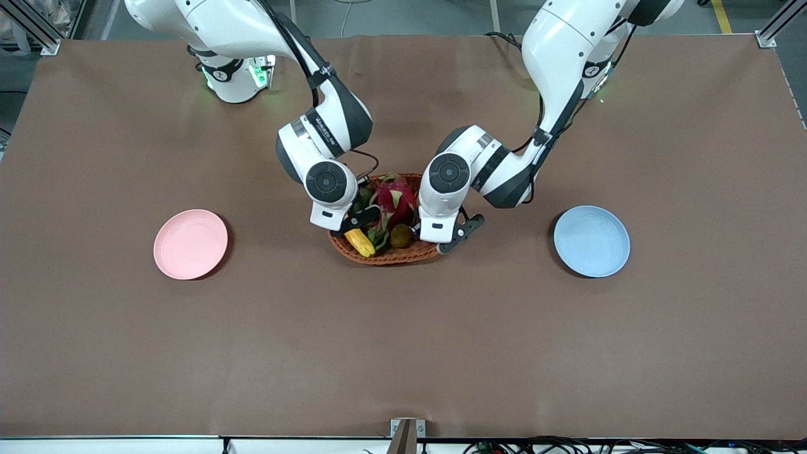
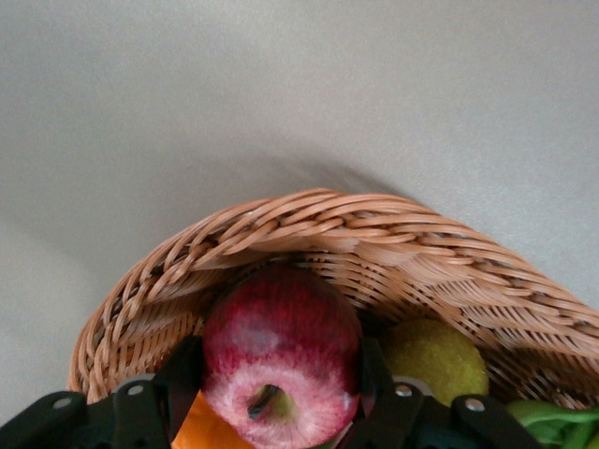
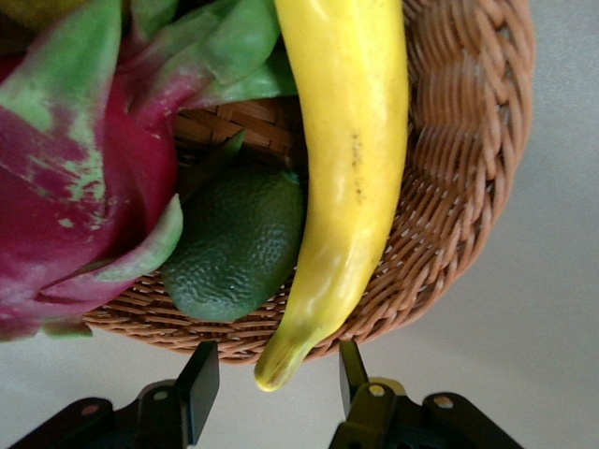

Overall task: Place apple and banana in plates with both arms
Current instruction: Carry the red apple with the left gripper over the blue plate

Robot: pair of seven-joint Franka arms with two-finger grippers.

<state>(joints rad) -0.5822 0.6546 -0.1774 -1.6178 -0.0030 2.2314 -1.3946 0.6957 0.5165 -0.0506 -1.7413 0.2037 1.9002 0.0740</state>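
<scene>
The dark red apple [image 2: 281, 327] lies in the brown woven basket [image 1: 384, 256], hidden under the left hand in the front view. My left gripper [image 1: 455, 238] is low at the basket's end toward the left arm, and its fingers [image 2: 190, 369] press both sides of the apple. The yellow banana [image 1: 359, 242] lies in the basket's other end. My right gripper [image 1: 355, 222] is open, and the banana's tip [image 3: 281, 365] sits between its fingers [image 3: 201, 379] without touching them. The pink plate [image 1: 190, 244] and the blue plate [image 1: 591, 241] are empty.
The basket also holds a pink-and-green dragon fruit [image 1: 394, 198], a dark green fruit [image 3: 239, 245], a brownish yellow-green fruit [image 2: 436, 360] and an orange fruit [image 2: 201, 430]. The pink plate lies toward the right arm's end, the blue plate toward the left arm's end.
</scene>
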